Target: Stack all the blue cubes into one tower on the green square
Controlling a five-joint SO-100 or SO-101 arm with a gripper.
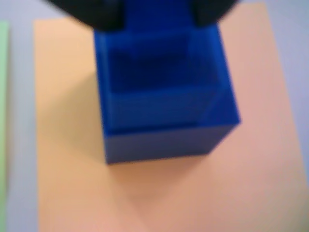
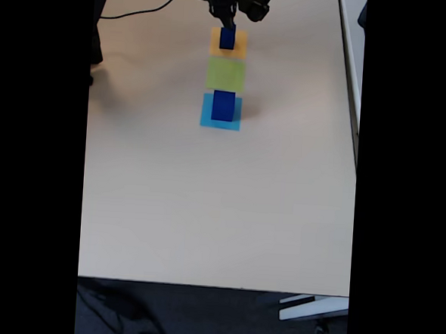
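Three paper squares in a row near the far edge of the table [image 2: 205, 211] in the fixed view: orange square [image 2: 229, 43] nearest that edge, green square [image 2: 226, 74] bare in the middle, light-blue square [image 2: 221, 112] last. Wide open tabletop toward the near edge and to both sides.

Two blue cubes stacked on the orange square, the smaller on top, a bigger cube [image 2: 223, 106] on the light-blue one, well apart.

Closer in the wrist view: the orange square [image 1: 251, 159] under two blurred blue cubes [image 1: 164, 96], with a strip of green [image 1: 3, 96] at the left edge.

Gripper [image 2: 226, 17] right at the small cube's top in the fixed view. Dark fingers [image 1: 91, 14] either side of the cube's top face in the wrist view [image 1: 159, 12], seemingly spread about it; whether gripping or merely near, cannot tell.
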